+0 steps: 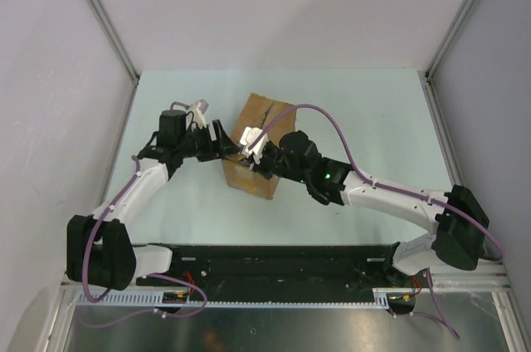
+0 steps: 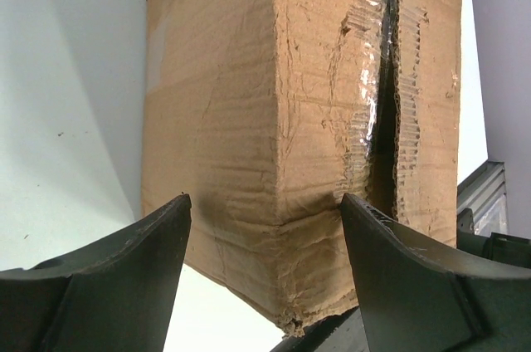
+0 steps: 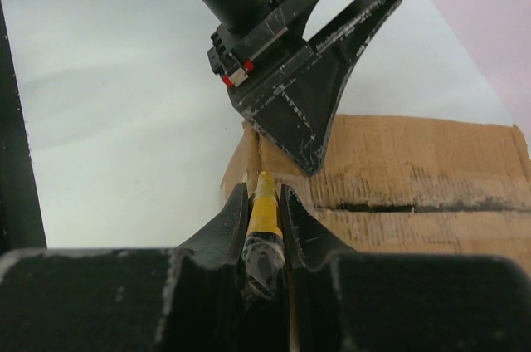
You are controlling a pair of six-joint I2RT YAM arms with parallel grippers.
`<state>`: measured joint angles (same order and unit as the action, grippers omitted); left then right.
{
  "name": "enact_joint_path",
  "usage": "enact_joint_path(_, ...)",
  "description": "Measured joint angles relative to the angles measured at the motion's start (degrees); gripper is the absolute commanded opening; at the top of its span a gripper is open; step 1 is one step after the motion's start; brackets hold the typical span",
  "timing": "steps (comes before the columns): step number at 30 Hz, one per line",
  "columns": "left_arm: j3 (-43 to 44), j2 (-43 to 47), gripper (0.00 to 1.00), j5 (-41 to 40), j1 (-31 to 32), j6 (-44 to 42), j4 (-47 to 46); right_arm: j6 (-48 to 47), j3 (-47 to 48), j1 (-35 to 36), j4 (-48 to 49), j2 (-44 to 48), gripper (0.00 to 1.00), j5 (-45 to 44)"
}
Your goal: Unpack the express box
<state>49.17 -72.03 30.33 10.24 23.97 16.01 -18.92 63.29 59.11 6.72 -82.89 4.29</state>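
The right pincer (image 3: 264, 190) is almost closed, clamped on a yellow knife (image 3: 264, 212) whose tip points at the end of the centre seam of the express box (image 1: 264, 118). The left pincer (image 2: 264, 201) stands wide open astride a top corner of the express box and grips nothing. One of its fingers (image 3: 303, 111) rests its tip on the cardboard beside the seam, just beyond the knife tip.

The bench (image 1: 382, 119) is pale green and smooth, shut in by plain pale walls (image 1: 274, 3) with metal posts (image 1: 108, 24) at the corners.

The express box sits mid-bench, turned askew between the two pincers. Its seam is ragged and split, with torn clear tape (image 2: 365, 95) along it.
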Motion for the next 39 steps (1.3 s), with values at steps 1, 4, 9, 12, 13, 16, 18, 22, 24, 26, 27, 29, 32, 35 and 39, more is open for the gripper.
enact_joint_path(1,0.0,-0.04,0.77,-0.09,0.0,-0.09,0.0,0.04,-0.28,0.0,-0.37,0.46,0.0,-0.35)
enact_joint_path(4,0.04,-0.31,0.77,-0.13,0.0,-0.15,0.02,0.24,-0.96,-0.15,-1.31,1.77,0.0,-0.9)
enact_joint_path(9,0.59,-0.74,0.77,-0.11,0.02,-0.55,0.57,0.48,-1.68,-0.28,-2.12,3.5,0.0,-1.51)
enact_joint_path(12,0.96,-0.74,0.77,-0.11,0.04,-0.59,1.01,0.96,-2.21,-0.37,-2.64,4.87,0.0,-1.68)
enact_joint_path(13,1.05,-0.74,0.77,-0.11,0.07,-0.57,1.11,1.18,-2.34,-0.44,-2.75,5.29,0.0,-1.7)
enact_joint_path(16,1.36,-0.74,0.78,-0.04,0.13,-0.59,1.36,1.81,-2.54,-0.61,-3.04,6.82,0.0,-1.77)
enact_joint_path(18,1.77,-0.74,0.8,-0.15,0.11,-0.85,1.77,2.47,-2.56,-0.66,-3.19,7.63,0.0,-2.03)
enact_joint_path(22,3.58,-0.72,0.86,0.07,0.11,-1.4,3.32,5.11,-2.86,-0.87,-1.95,8.66,0.0,-4.33)
enact_joint_path(24,5.27,-0.68,0.9,-0.02,0.13,-1.6,3.85,6.93,-2.99,-1.18,-0.2,8.85,0.0,-6.45)
enact_joint_path(26,7.3,-0.55,0.9,-0.33,0.11,-1.84,4.28,8.74,-3.19,-1.9,1.79,9.11,0.0,-8.2)
enact_joint_path(27,8.59,-0.46,0.91,-0.79,0.11,-2.03,4.31,9.94,-3.21,-2.56,2.71,9.29,0.0,-9.16)
enact_joint_path(29,11.39,-0.24,0.91,-2.49,0.13,-2.16,4.24,12.11,-3.21,-4.66,4.31,9.88,0.0,-11.15)
enact_joint_path(32,14.73,-0.39,0.89,-5.49,0.13,-2.05,3.8,14.99,-3.21,-8.48,5.31,10.78,0.0,-14.12)
enact_joint_path(35,18.8,-3.28,0.88,-7.69,0.13,-1.97,3.65,17.81,-3.21,-12.46,5.03,11.28,0.0,-16.15)
enact_joint_path(39,26.95,-14.05,0.87,-8.15,0.15,-1.42,2.08,20.17,-3.8,-15.89,3.19,12.26,0.0,-19.26)
